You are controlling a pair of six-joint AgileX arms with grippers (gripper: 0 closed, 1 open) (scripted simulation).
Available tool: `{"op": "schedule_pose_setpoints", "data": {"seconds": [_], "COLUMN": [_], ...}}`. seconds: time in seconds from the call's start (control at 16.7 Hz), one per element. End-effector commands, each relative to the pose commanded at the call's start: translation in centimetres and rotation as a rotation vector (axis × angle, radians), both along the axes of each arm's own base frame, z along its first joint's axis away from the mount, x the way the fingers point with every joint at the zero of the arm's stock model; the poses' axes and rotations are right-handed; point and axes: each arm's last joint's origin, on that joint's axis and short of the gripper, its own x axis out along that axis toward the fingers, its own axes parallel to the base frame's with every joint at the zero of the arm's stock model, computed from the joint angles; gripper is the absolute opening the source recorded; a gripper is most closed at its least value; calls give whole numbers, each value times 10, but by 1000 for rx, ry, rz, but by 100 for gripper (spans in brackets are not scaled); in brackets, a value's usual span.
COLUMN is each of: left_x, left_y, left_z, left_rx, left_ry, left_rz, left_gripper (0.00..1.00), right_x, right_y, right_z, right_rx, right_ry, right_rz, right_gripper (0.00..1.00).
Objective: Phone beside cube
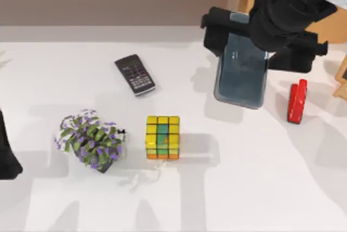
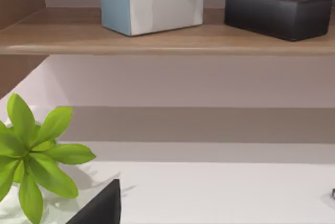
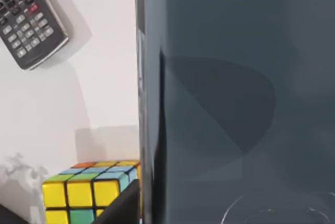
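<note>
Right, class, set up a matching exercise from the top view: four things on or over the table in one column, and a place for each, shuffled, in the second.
Things:
1. phone
2. cube
3. potted plant
4. keypad device

Places:
A. farthest toward the table's left side
B. on the table, middle, right of the plant
C. under the right gripper, toward the right
D. lying flat, above-left of the cube in the picture

Pairs: 1-C, 2-B, 3-A, 4-D

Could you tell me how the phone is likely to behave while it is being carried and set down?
The phone looks stiff and flat, so it probably won't flex in the right gripper. Its glossy glass face suggests it could slip. Laid flat on the table beside the cube, it should rest steady.
</note>
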Motion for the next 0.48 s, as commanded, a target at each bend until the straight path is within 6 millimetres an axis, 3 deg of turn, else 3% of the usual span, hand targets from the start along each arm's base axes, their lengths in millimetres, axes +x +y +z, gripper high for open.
{"op": "schedule_pose_setpoints", "data": {"seconds": [0.48], "left_x": [0], "left_y": [0], "left_z": [0], "left_rx": [0], "left_ry": [0], "left_rz": [0], "left_gripper": [100], "right_x": [9], "right_y": [10], "right_z": [-45], "right_rx": [-57], "right_ry": [78], "right_rz": [80], "right_gripper": [0]}}
